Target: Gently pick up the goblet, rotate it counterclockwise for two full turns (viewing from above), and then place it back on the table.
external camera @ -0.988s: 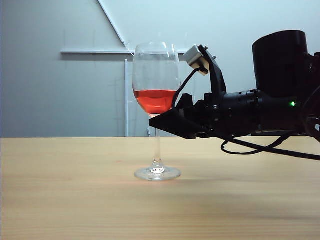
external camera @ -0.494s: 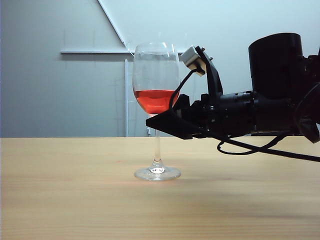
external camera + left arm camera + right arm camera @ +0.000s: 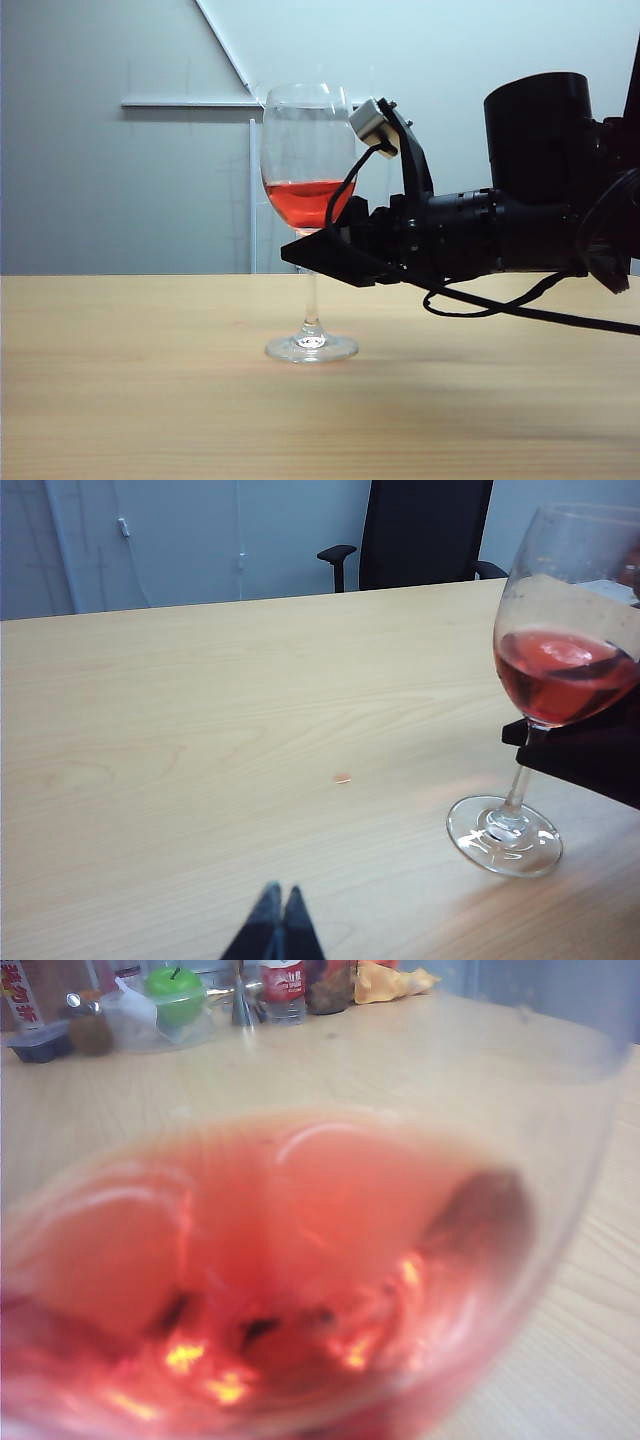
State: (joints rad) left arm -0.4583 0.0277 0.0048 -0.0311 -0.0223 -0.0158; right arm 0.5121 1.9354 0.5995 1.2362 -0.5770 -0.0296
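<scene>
One goblet (image 3: pixel 310 215) stands upright on the table (image 3: pixel 150 400), its long axis vertical: round foot flat on the wood, thin stem rising straight, mouth of the bowl opening upward. Red liquid fills the lower part of the bowl. In the exterior view it stands well in from the far edge of the tabletop, a little left of the middle; the left wrist view shows its foot planted well in from the edge where a dark office chair (image 3: pixel 425 530) stands. The right gripper (image 3: pixel 305 250) reaches in level from the right side, its black fingers at the top of the stem just under the bowl, on either side of it. Whether they press the glass or stand a little apart from it cannot be told, since the right wrist view is filled by the blurred red bowl (image 3: pixel 290 1280). Beyond the bowl, that view shows a cluster of small things at the table's far edge, among them one green apple (image 3: pixel 176 990). The left gripper (image 3: pixel 275 930) sits low over bare wood, well apart from the goblet, its two fingertips pressed together and holding nothing.
</scene>
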